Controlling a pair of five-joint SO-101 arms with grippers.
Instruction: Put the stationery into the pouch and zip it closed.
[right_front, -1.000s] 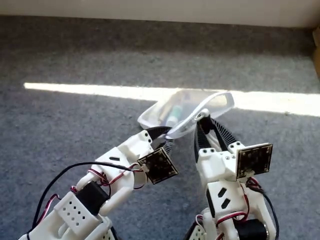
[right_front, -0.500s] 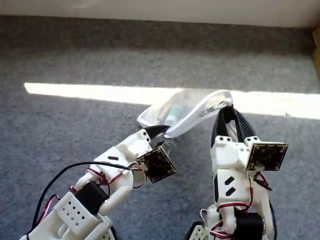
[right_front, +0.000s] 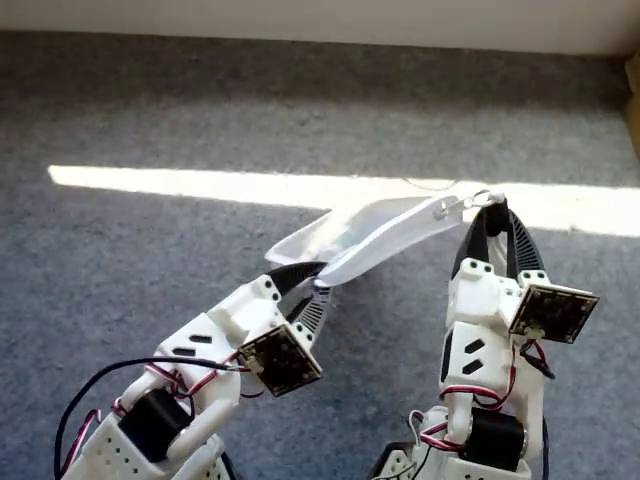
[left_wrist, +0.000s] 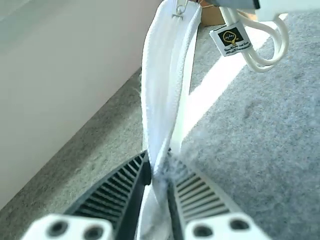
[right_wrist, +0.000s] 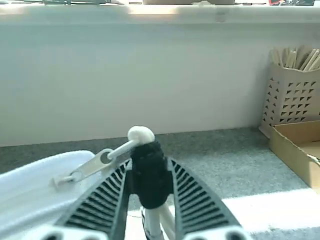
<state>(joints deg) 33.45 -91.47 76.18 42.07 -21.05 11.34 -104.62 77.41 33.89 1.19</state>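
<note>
The clear pouch (right_front: 370, 235) with a white zip band hangs stretched between my two grippers above the grey carpet. My left gripper (right_front: 318, 275) is shut on the pouch's near end (left_wrist: 165, 75), its fingers pinching the zip band. My right gripper (right_front: 492, 205) holds the far end, shut on the cord of the zipper pull (right_wrist: 90, 169). The slider (right_front: 445, 207) sits close to the right gripper's tips. A small black tag (left_wrist: 230, 40) and a white cord loop (left_wrist: 265, 45) dangle by the slider. I cannot make out the stationery through the pouch's side.
Grey carpet (right_front: 150, 280) covers the floor, with a bright sunlit strip (right_front: 200, 185) across it. A white wall (right_wrist: 150, 75) stands behind. A beige basket of wooden sticks (right_wrist: 295, 75) and a cardboard box (right_wrist: 300, 145) sit at the far right.
My right gripper has moved right and farther back, drawing the slider along the zip. The pouch is now pulled long and flat. My left arm has drawn back a little.
</note>
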